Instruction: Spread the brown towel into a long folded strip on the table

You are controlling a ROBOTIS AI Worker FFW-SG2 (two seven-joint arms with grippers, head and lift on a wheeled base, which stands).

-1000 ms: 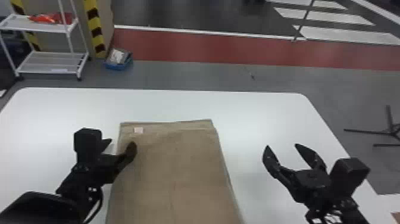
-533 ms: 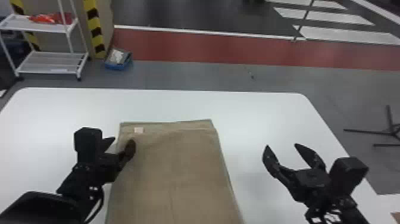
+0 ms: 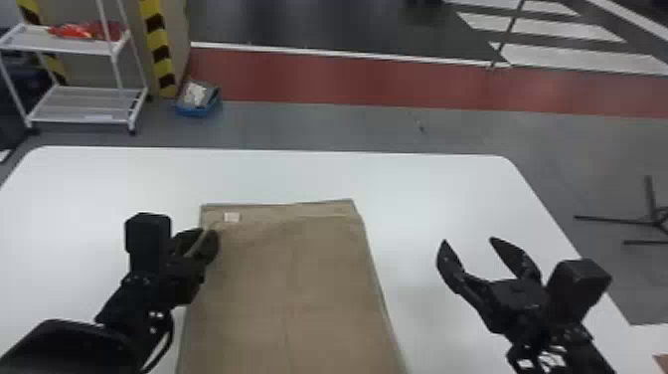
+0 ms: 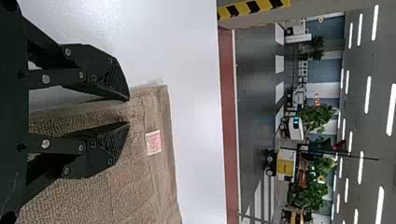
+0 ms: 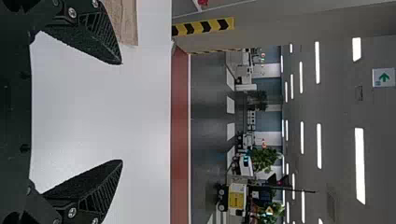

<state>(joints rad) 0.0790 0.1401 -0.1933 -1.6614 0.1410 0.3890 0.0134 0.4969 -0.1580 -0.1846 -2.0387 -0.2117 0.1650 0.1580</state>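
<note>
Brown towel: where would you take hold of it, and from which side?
Probably best by the left edge of the brown towel, near the far left corner with the pale label. The left gripper could come from the left and pinch the cloth: the towel lies flat, so its thin edge offers a better hold than its broad middle.

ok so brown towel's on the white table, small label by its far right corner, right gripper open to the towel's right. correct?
Wrong corner: the small label is by the far left corner of the brown towel, per the head view. Rest holds: towel on the white table, right gripper open to the towel's right.
</note>
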